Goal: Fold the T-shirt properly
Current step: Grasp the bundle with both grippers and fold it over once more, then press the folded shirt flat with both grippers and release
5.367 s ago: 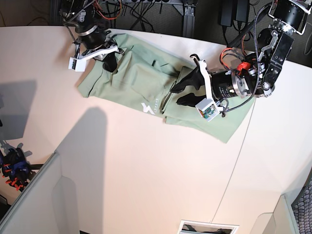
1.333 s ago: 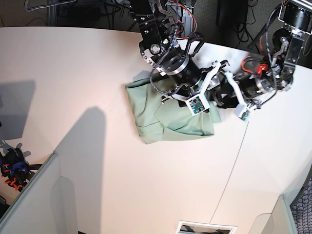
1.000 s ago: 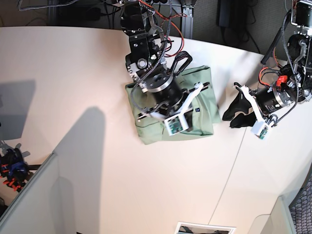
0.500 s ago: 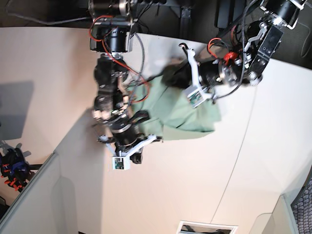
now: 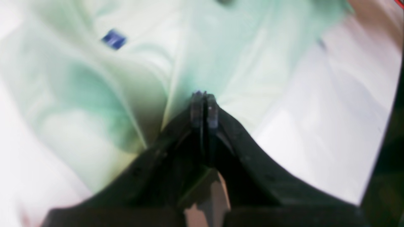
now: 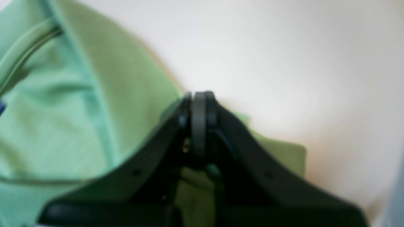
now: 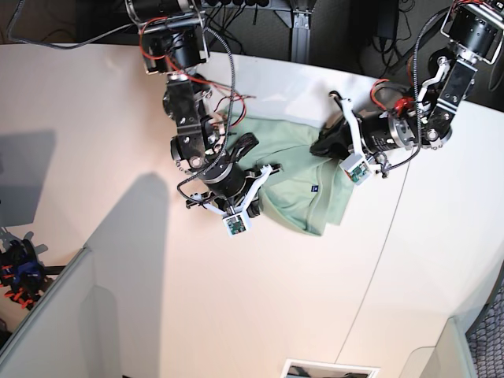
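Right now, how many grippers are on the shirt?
2. The right gripper is at the T-shirt's left edge in the base view; the left gripper is at its upper right corner.

**Shirt between 2 arms near the table's far edge**

The T-shirt [image 7: 303, 185] lies bunched on the table [image 7: 118, 102], toward its far side and right of centre in the base view. The right gripper [image 7: 256, 183] sits at the shirt's left edge, its arm reaching in from the far side. The left gripper [image 7: 324, 146] sits at the shirt's upper right corner, its arm coming from the right. The blue tag [image 7: 314, 188] lies on the shirt between the 2 grippers.
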Controlling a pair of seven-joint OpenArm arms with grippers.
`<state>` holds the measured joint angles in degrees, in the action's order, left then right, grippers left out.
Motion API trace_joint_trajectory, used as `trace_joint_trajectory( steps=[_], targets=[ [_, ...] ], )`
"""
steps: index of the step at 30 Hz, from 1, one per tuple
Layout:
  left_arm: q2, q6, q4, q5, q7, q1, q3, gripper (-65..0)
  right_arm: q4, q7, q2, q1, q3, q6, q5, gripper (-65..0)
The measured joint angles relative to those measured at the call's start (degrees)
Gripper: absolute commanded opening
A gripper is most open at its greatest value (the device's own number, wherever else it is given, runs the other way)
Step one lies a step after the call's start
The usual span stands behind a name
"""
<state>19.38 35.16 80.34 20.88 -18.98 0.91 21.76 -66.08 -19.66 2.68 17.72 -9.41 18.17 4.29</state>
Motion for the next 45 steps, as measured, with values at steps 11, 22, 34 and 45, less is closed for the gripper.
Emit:
trace_joint_trajectory(
  steps=[11,22,34,45],
  targets=[
    [-0.1,-0.1,-12.0,-0.1,0.3,10.7,-1.9,-64.1,-18.5,-4.6,2.1,-14.5,0.0,-0.2,-3.5,-65.0],
    [0.0,-0.4,-15.2,-1.8,-1.1,16.6,-1.9,-64.1,-27.0,-6.3,-3.1,-22.9,-0.4,-0.2,-6.4,-65.0],
    [1.5,3.9,-12.8,0.0,-4.6,16.8,-1.8,-64.1,-27.0,-6.1,-6.0,-22.9,-4.3,-0.2,-2.3,-65.0],
    [11.3,4.5,10.1,10.8,-11.7,11.7,-4.9,-64.1,-34.9,-6.7,-6.0,-22.9,-1.5,0.0,1.7,-65.0]
  ],
)
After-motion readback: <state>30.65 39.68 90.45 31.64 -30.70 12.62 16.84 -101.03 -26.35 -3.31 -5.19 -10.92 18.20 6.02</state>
